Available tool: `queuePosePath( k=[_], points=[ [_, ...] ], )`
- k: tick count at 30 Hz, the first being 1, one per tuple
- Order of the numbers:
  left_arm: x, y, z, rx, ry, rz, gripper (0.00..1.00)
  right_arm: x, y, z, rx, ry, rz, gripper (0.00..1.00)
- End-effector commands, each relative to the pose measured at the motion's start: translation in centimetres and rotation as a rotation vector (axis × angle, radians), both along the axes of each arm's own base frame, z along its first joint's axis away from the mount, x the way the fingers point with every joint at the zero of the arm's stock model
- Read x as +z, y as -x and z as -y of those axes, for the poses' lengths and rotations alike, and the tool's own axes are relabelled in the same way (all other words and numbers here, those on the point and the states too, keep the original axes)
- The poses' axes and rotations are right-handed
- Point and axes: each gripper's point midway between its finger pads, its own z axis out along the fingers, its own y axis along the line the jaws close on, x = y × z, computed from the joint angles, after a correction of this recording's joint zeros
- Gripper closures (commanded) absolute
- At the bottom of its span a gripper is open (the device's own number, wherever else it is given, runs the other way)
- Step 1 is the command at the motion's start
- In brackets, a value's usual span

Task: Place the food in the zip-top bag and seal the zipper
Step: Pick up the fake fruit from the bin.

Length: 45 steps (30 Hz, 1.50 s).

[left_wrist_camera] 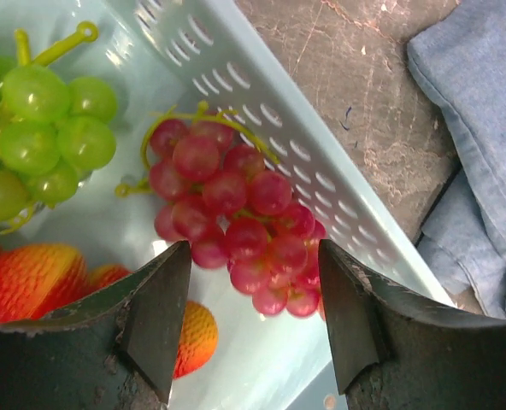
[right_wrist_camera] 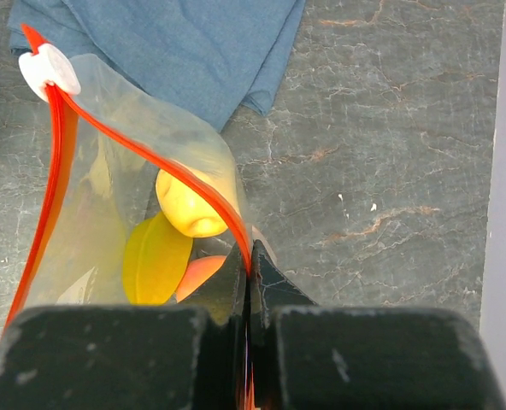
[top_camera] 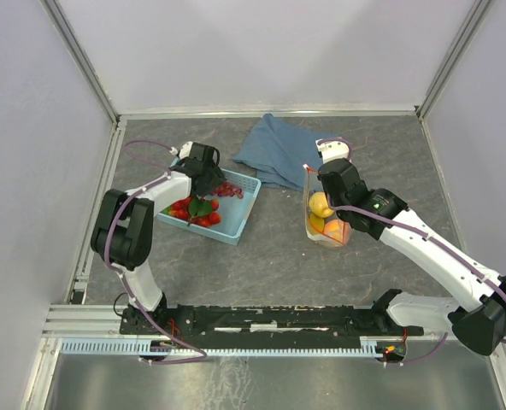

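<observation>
My right gripper point(right_wrist_camera: 250, 272) is shut on the red-orange zipper strip point(right_wrist_camera: 150, 154) of the clear zip-top bag point(top_camera: 323, 213) and holds its mouth open; the white slider point(right_wrist_camera: 50, 70) sits at the far end. Inside lie a ridged yellow fruit point(right_wrist_camera: 155, 260) and peaches point(right_wrist_camera: 189, 209). My left gripper point(left_wrist_camera: 253, 286) is open, just above a bunch of dark red grapes point(left_wrist_camera: 236, 218) in the light blue basket point(top_camera: 236, 224). Green grapes point(left_wrist_camera: 39, 128) and round red-orange fruits lie beside them. In the top view the left gripper point(top_camera: 208, 181) hovers over the basket.
A folded blue cloth point(top_camera: 274, 149) lies behind the bag and the basket, and shows in the right wrist view point(right_wrist_camera: 176, 43). The grey marbled table point(top_camera: 279, 265) has metal frame rails on the left, back and right.
</observation>
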Motion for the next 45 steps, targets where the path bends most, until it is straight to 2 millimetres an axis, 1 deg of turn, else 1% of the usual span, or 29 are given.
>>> queuePosePath(
  k=[1,4,6,9,12,15,16,18,21,22,31,37,40,45],
  points=[
    [0.0,-2.6,-0.2,0.028,-0.037,0.049,0.33,1.2,-0.4,-0.2,0.003,-0.035,0.047,0.98],
    [-1.6,-2.6,-0.3,0.021,-0.059,0.014,0.33,1.0,-0.3,-0.3,0.008,-0.038,0.044,0.98],
    [-2.3,-2.7,-0.2,0.013,-0.062,0.001,0.37,0.9,-0.4,-0.4,0.010,-0.039,0.041,0.98],
    [-3.0,-2.6,0.2,-0.008,-0.056,-0.013,0.47,0.8,-0.4,-0.5,0.012,-0.039,0.037,0.98],
    [-2.5,-2.5,0.4,-0.026,-0.051,-0.005,0.62,1.1,-0.4,-0.4,0.011,-0.041,0.041,0.98],
    [-1.4,-2.4,0.4,-0.038,-0.046,0.027,0.77,1.2,-0.3,-0.4,0.009,-0.046,0.045,0.98],
    [-1.1,-2.2,0.3,-0.041,-0.046,0.035,0.79,1.3,-0.3,-0.4,0.009,-0.048,0.047,0.98],
    [-0.3,-1.9,0.3,-0.047,-0.038,0.055,0.89,1.4,-0.2,-0.3,0.006,-0.050,0.049,0.99],
    [1.4,-1.4,0.2,-0.052,-0.026,0.095,0.97,1.5,-0.1,-0.2,0.005,-0.053,0.050,0.98],
    [2.0,-1.3,0.2,-0.053,-0.025,0.112,0.97,1.6,-0.1,-0.2,0.004,-0.053,0.049,0.99],
    [7.5,0.3,0.8,-0.092,-0.002,0.238,0.97,2.4,0.2,0.4,-0.014,-0.052,0.060,0.99],
    [11.9,1.8,1.4,-0.133,0.033,0.354,0.97,2.5,0.3,0.4,-0.024,-0.070,0.064,0.99],
    [14.3,3.0,2.1,-0.165,0.062,0.414,0.97,2.4,0.3,0.3,-0.024,-0.081,0.060,0.99],
    [19.1,5.8,5.1,-0.269,0.130,0.548,0.97,2.5,0.3,0.0,-0.022,-0.100,0.058,0.99]
  ],
)
